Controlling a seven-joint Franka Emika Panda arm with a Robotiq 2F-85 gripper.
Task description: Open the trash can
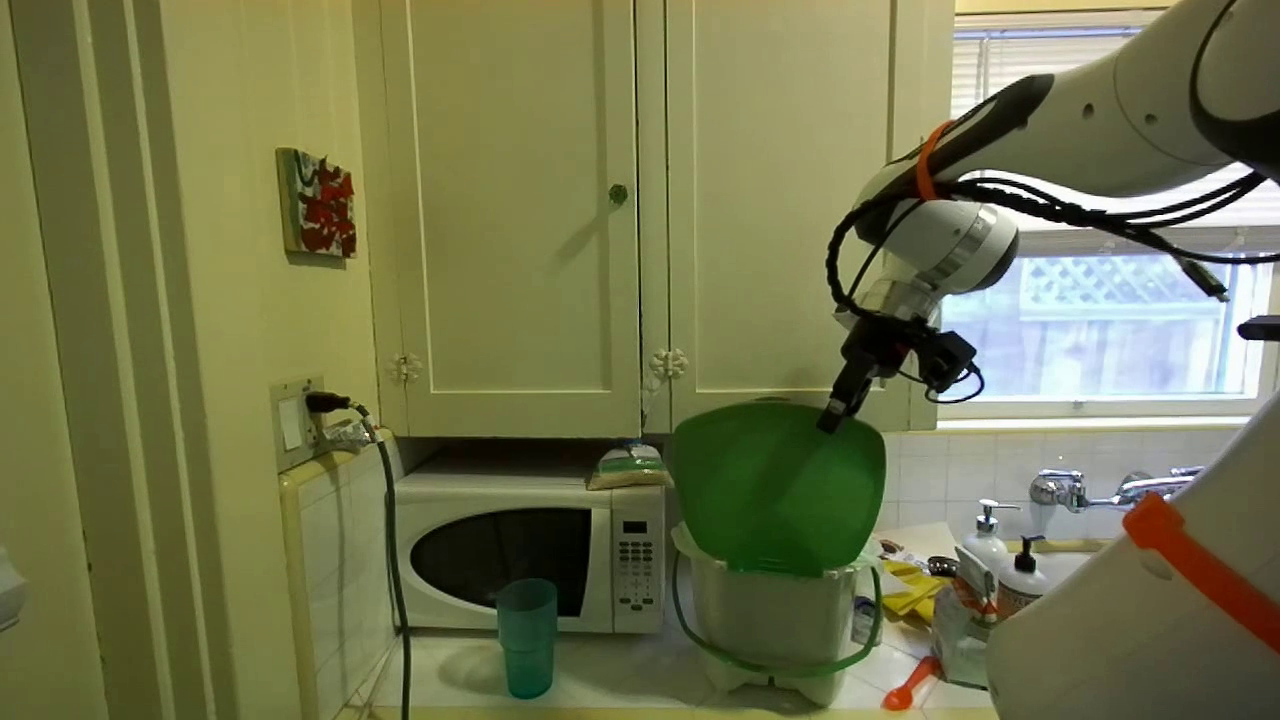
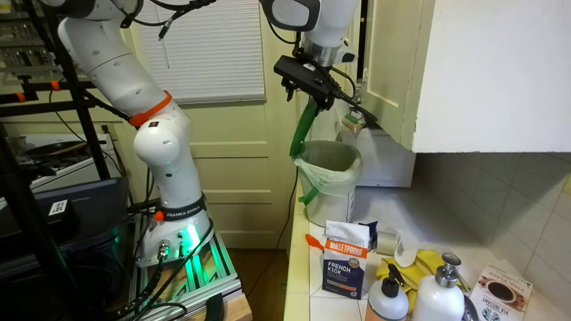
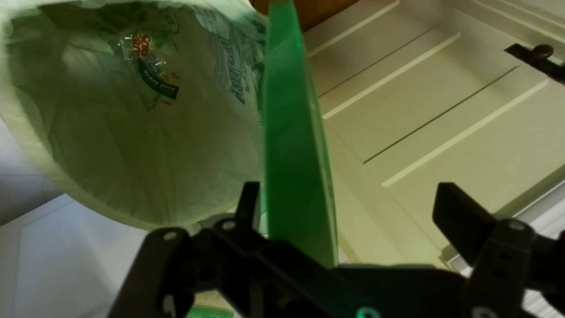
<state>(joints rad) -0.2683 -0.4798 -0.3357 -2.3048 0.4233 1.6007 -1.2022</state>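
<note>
Claw (image 3: 349,190) astride raised green lid (image 3: 293,141); pale trash can (image 1: 775,615), bag-lined

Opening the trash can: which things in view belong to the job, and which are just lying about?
For the job:
trash can
green lid, raised
end effector, open, lid edge between its fingers

Just around:
teal cup
microwave
orange scoop
Bulletproof bag
white pump bottle

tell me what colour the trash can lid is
The trash can lid is green; it shows best in an exterior view, where its broad face is visible.
</note>
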